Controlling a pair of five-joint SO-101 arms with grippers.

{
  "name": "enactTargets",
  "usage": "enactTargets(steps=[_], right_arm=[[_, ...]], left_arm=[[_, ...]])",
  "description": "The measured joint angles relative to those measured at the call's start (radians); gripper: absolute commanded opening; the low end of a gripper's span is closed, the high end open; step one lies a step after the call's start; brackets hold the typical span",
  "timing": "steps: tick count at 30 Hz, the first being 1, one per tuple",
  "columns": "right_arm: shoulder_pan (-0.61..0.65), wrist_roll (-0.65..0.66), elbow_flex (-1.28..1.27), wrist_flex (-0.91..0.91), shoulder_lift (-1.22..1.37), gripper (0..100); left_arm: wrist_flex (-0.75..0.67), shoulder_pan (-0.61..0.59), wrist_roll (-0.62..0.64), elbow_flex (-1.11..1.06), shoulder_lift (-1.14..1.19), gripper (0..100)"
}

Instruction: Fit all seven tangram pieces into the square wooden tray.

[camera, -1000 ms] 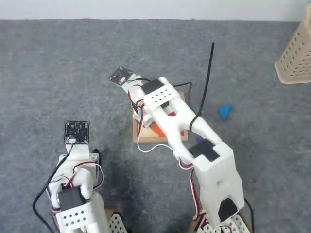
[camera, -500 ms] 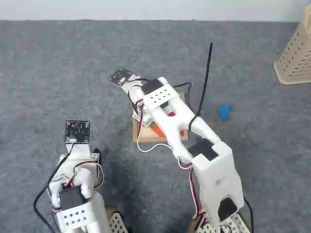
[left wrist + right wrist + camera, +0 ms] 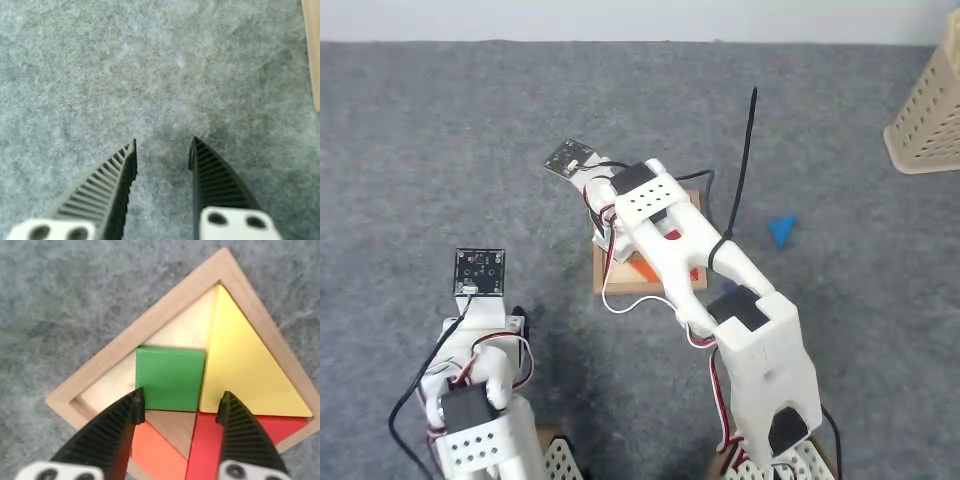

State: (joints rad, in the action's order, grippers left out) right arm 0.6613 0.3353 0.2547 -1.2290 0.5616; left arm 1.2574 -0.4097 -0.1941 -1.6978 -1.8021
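The square wooden tray (image 3: 150, 325) holds a green square (image 3: 171, 378), a big yellow triangle (image 3: 245, 370), an orange piece (image 3: 157, 452) and a red piece (image 3: 210, 440), with bare wood showing around the green square. My right gripper (image 3: 181, 399) hangs open just above the green square's near edge, holding nothing. In the high view that arm covers most of the tray (image 3: 608, 281). A blue triangle (image 3: 782, 230) lies on the carpet right of the tray. My left gripper (image 3: 164, 145) is open over bare carpet, with the tray's edge (image 3: 313, 55) off to one side.
Grey carpet covers the table. A pale perforated basket (image 3: 930, 110) stands at the far right edge. A black cable (image 3: 745, 170) rises from the right arm. A small purple piece (image 3: 729, 287) shows beside the right arm, partly hidden.
The right arm is still over the tray. The left arm and the pieces have not moved.
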Motion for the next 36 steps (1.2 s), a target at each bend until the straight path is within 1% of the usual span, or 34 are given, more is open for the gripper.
enactTargets(steps=[2, 4, 9, 12, 21, 24, 28, 34, 36], right_arm=[[-0.006, 0.000, 0.000, -0.026, -0.023, 5.5], [-0.023, 0.000, 0.000, -0.058, -0.077, 0.9], [-0.118, -0.017, -0.046, -0.092, -0.270, 0.7], [-0.198, -0.023, -0.172, -0.072, -0.388, 0.7], [-0.448, -0.023, -0.664, 0.005, -0.684, 0.7], [-0.497, 0.055, -0.793, 0.049, -0.741, 0.9], [-0.499, 0.195, -0.914, 0.074, -0.769, 1.4], [-0.502, 0.364, -0.991, 0.075, -0.776, 16.4], [-0.502, 0.400, -1.014, 0.091, -0.786, 17.3]], left_arm=[[0.000, 0.000, 0.000, 0.000, 0.000, 17], [0.000, 0.000, 0.000, 0.000, 0.000, 17], [0.000, 0.000, 0.000, 0.000, 0.000, 17], [0.000, 0.000, 0.000, 0.000, 0.000, 17], [0.000, 0.000, 0.000, 0.000, 0.000, 17], [0.000, 0.000, 0.000, 0.000, 0.000, 17], [0.000, 0.000, 0.000, 0.000, 0.000, 17], [0.000, 0.000, 0.000, 0.000, 0.000, 17], [0.000, 0.000, 0.000, 0.000, 0.000, 17]])
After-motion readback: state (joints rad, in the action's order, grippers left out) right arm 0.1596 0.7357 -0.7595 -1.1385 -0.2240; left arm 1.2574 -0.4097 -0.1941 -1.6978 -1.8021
